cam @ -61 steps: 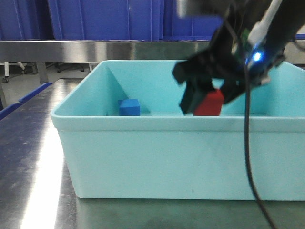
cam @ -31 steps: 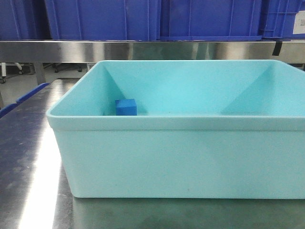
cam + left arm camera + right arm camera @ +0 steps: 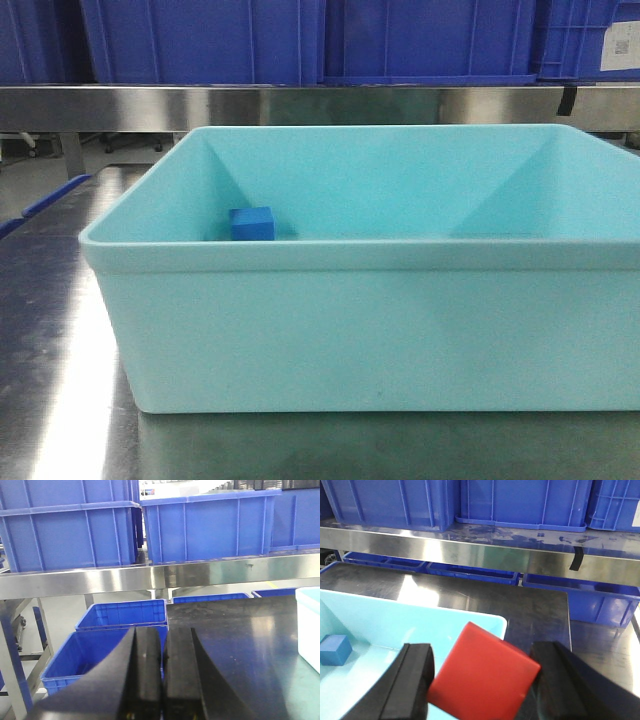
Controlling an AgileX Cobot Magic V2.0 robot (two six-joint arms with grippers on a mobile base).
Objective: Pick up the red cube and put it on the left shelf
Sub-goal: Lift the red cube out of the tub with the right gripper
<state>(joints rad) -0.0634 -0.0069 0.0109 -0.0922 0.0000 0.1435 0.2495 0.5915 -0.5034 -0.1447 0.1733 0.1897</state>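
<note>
Nearest us in the right wrist view, the right end effector (image 3: 485, 692) has its two black fingers closed partway onto the red cube (image 3: 482, 672), which sits skewed between them, one corner pointing to 1 o'clock. That tilt is our first worry: gripped across angled faces, the cube could pivot or squirt out during the carry. It hangs by the far right corner of the tub (image 3: 425, 611). A slip here would drop it back inside beside the blue cube (image 3: 335, 650) at 9 o'clock, or onto the steel surface (image 3: 470, 592) beyond.

The left end effector (image 3: 162, 680) is open just a little, holding nothing.

Farther off at 12 o'clock, the left shelf (image 3: 470, 545) is crowded with crates (image 3: 520, 500). We see little bare ledge, so a low approach could knock the front rail, and a careless release could roll the cube off the edge.
</note>
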